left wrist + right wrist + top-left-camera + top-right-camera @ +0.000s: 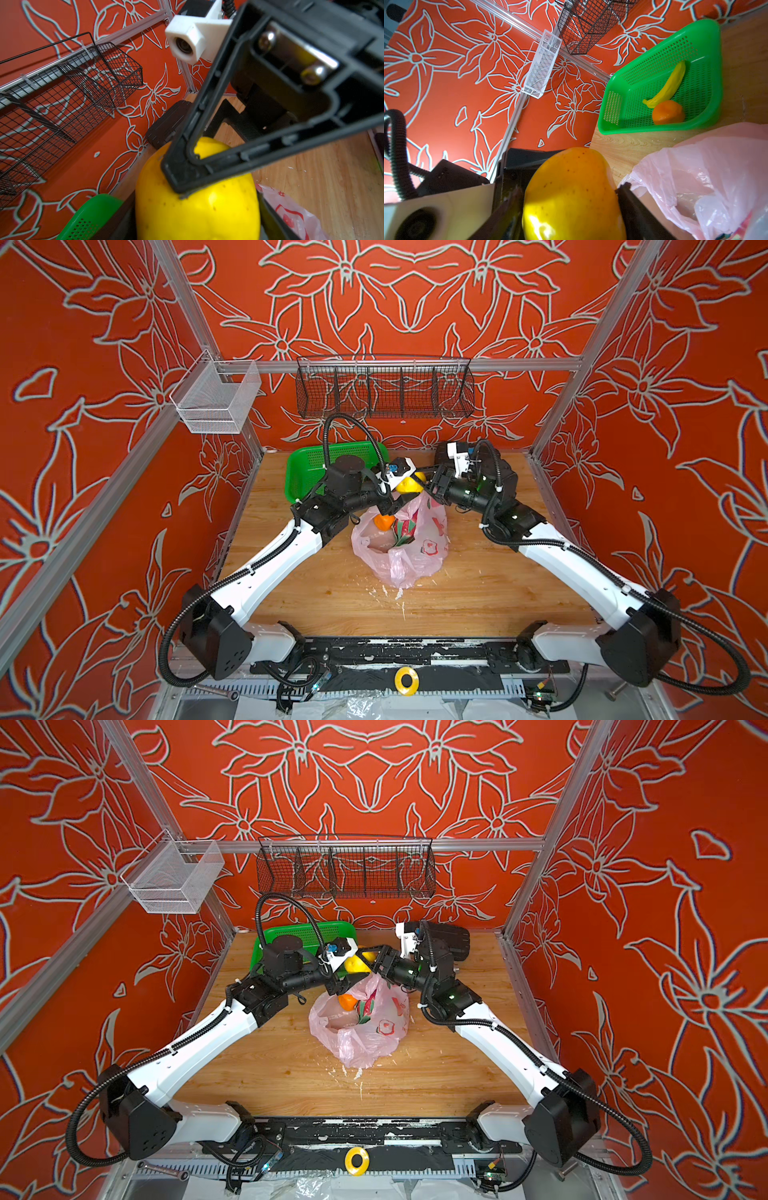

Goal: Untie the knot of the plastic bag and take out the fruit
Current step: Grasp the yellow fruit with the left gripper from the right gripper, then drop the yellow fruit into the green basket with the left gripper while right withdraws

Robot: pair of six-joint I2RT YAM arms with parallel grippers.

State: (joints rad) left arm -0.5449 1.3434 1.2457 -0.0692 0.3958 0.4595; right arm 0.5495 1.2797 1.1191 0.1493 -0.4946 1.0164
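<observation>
The left pincer is closed on the yellow fruit, held just above the plastic bag. The right pincer flanks the same fruit — grip cannot be told. The bag lies open-mouthed on the bench, orange inside.

Pink bag: thin, crinkled, red prints. It lies slumped at the centre of both top views with its mouth gaping. An orange and a red-and-green fruit sit in the mouth. Large speckled yellow fruit raised just above the bag's upper edge. Second orange lies in the green basket, up-left of the bag.
</observation>
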